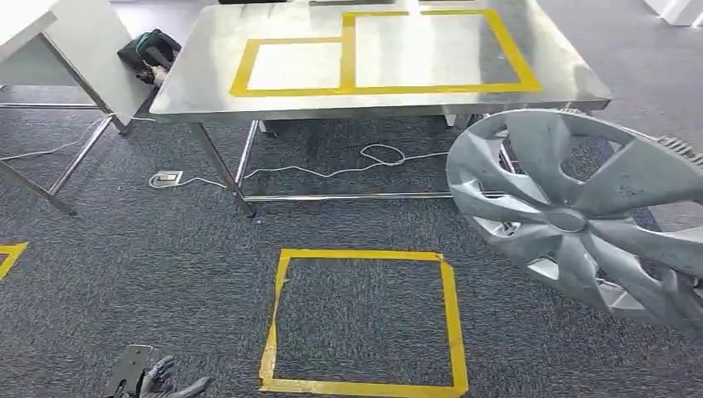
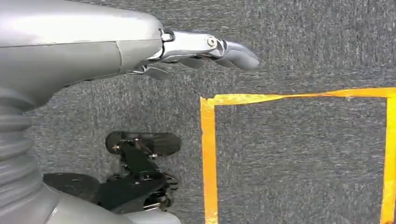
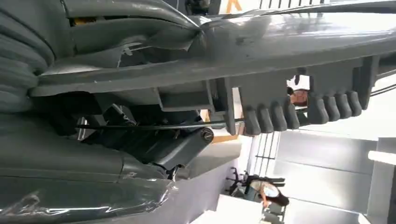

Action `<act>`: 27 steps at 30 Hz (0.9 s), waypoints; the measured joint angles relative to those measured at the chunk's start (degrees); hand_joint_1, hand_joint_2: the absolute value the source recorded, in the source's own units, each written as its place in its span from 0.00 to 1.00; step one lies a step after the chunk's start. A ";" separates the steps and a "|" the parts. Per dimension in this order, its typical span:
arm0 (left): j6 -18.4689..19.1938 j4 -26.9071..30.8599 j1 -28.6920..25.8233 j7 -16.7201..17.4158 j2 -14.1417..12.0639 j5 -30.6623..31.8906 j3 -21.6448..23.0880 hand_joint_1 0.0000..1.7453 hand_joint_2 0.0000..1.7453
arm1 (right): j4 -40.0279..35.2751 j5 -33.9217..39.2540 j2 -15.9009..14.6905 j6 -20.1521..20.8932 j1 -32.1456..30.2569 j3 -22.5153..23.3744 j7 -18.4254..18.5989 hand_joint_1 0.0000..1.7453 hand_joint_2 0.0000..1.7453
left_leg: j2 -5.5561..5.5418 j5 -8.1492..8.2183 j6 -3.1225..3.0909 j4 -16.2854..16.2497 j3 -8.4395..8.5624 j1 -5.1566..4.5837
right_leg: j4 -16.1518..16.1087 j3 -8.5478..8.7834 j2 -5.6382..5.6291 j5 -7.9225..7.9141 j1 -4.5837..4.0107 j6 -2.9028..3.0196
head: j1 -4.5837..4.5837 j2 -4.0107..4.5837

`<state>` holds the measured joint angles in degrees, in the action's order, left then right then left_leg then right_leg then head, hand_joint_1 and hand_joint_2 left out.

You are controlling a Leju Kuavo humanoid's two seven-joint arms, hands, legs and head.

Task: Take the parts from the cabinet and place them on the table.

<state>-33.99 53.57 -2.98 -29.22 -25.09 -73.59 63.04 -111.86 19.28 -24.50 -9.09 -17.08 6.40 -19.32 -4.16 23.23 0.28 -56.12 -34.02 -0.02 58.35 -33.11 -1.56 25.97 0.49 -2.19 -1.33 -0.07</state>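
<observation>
part: a silver wheel cover (image 1: 572, 217) with swept spokes, held up at the right of the head view, tilted, in front of the bench's right end and above the carpet; its back side (image 3: 261, 56), with ribbed clips along the rim, shows close up in the right wrist view.
right hand: the right hand (image 3: 116, 149) is clamped on the wheel cover, a thick grey thumb lying over the rim and the darker fingers under it, against the back.
left hand: the left hand (image 1: 162, 380) hangs low at the bottom left of the head view, over the carpet; the left wrist view shows its fingers (image 2: 233, 49) stretched out and apart, with nothing in them.
bench: a steel bench (image 1: 207, 83) stands ahead, its top marked with two adjoining rectangles of yellow tape (image 1: 348, 50), the right one larger.
floor: dark grey carpet (image 1: 166, 274) with a yellow tape square (image 1: 452, 319) in front of the bench; a white cable (image 1: 332, 172) runs under the bench to a floor socket (image 1: 167, 177).
other: a dark bag (image 1: 149, 50) lies on the floor just beside the bench's left end.
</observation>
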 joint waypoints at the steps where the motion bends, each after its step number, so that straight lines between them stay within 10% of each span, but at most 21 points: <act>1: 0.02 0.00 -0.02 0.04 0.04 0.13 0.00 0.00 1.00 | 0.00 -0.09 0.00 0.00 -0.06 0.02 -0.02 1.00 1.00 | 0.00 0.00 0.01 0.00 -0.02 0.00 | 0.00 0.00 0.00 0.00 0.01 0.02 | -0.02 0.00; 27: 1.25 -0.65 0.00 1.00 0.63 1.33 -1.11 0.00 1.00 | -0.04 -0.92 0.09 -0.85 -0.35 0.68 -0.05 1.00 1.00 | 0.03 0.00 -0.02 -0.10 -0.09 -0.38 | -0.06 0.02 0.01 -0.13 0.42 -0.08 | 0.00 0.00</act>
<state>-32.74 52.92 -2.98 -28.22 -24.46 -72.26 61.92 -111.91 18.36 -24.41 -9.94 -17.43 7.08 -19.37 -4.13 23.23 0.27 -56.22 -34.10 -0.40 58.29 -33.09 -1.55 25.85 0.91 -2.27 -1.33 -0.07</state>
